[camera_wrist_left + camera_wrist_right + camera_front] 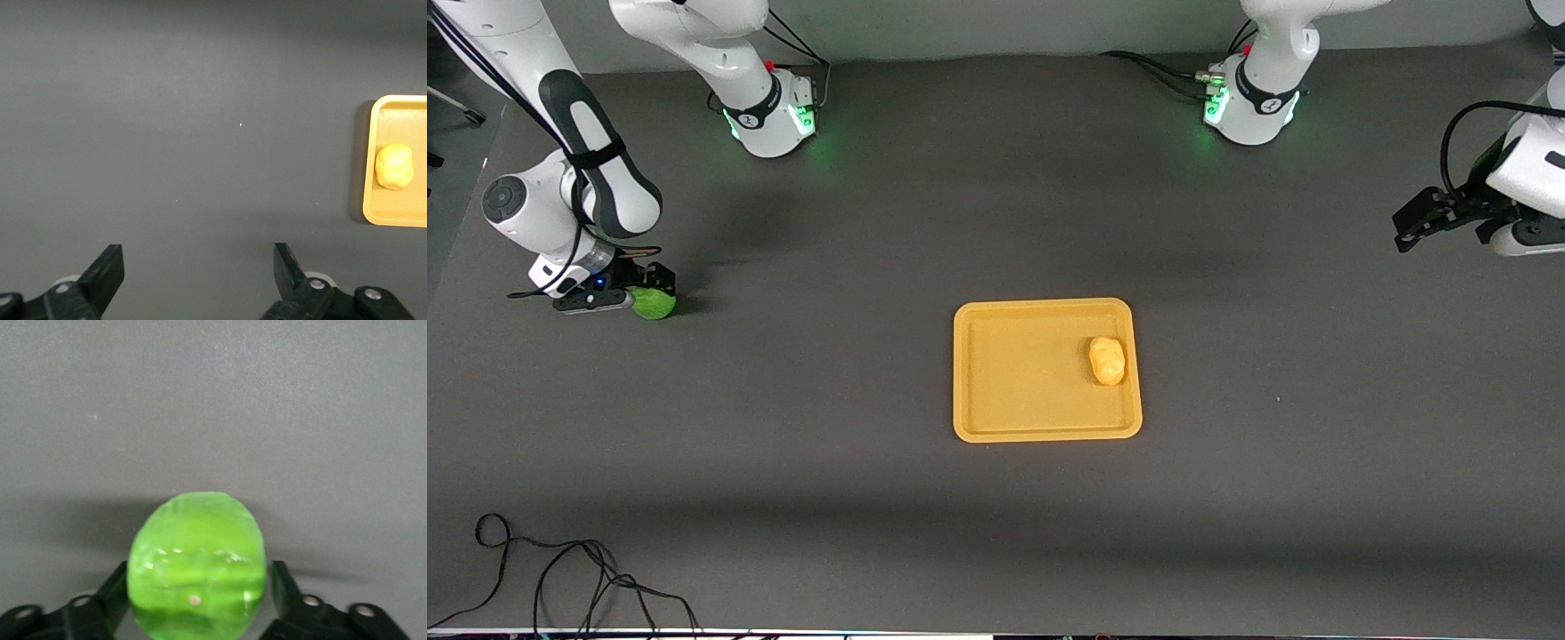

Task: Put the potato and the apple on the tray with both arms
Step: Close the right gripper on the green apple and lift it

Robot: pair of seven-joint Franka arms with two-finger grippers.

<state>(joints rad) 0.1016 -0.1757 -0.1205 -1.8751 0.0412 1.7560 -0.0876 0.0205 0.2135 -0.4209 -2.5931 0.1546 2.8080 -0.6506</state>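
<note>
I see the tray (1047,432) mid-table with the potato (1107,360) already lying in it, at the side toward the left arm's end. My left gripper (199,270) waits, fingers spread and empty, up over bare table at its own end. My right gripper (640,298) is down at the right arm's end of the table, a finger on each side of the apple (655,304). I judge the step is gripping: I want a firm, centred squeeze before lifting, since the round fruit could slip.
</note>
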